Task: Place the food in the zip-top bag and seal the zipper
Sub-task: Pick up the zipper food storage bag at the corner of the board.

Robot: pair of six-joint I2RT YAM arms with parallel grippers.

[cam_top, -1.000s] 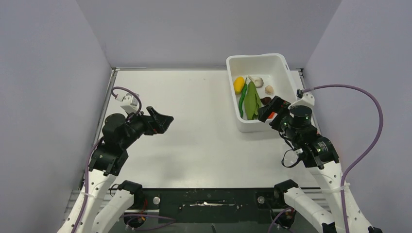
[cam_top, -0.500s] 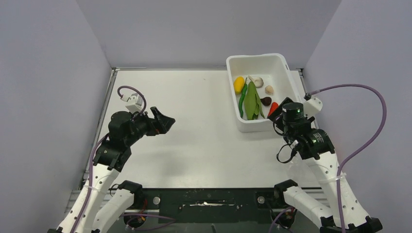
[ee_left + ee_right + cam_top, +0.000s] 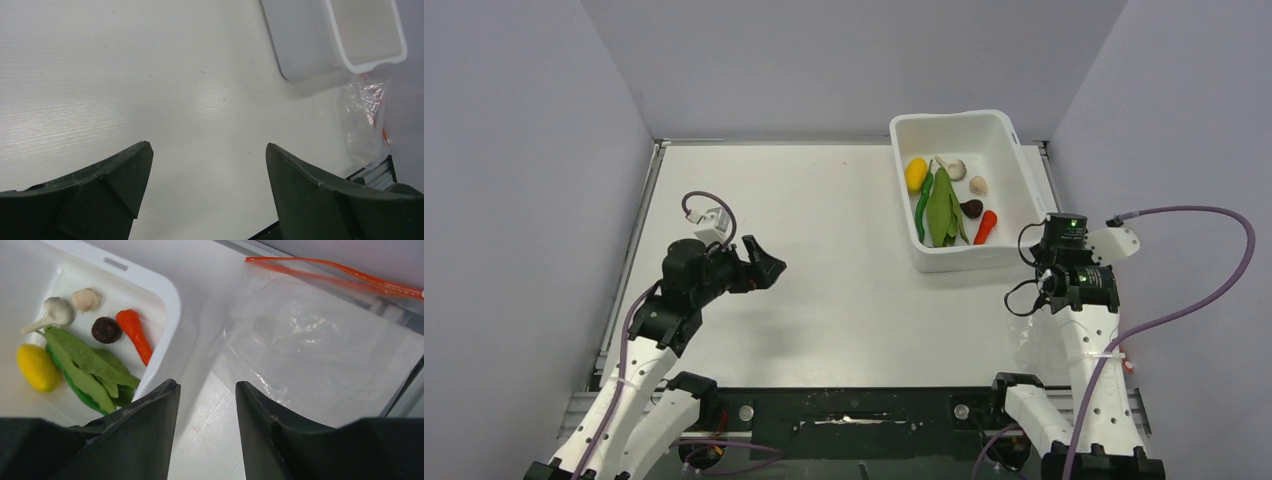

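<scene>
Crinkly clr bag (image 3: 320,340), rigid wht tub (image 3: 951,260)

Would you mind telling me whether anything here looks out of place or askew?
Only the zip-top bag: it lies wrinkled beside the white tub, its zipper seemingly reaching past the edge of the table. The food sits in the tub, nothing spilled.

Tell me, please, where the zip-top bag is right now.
In the right wrist view, the zip-top bag lies flat on the right side of the table, just beside the white tub holding the food.
</scene>
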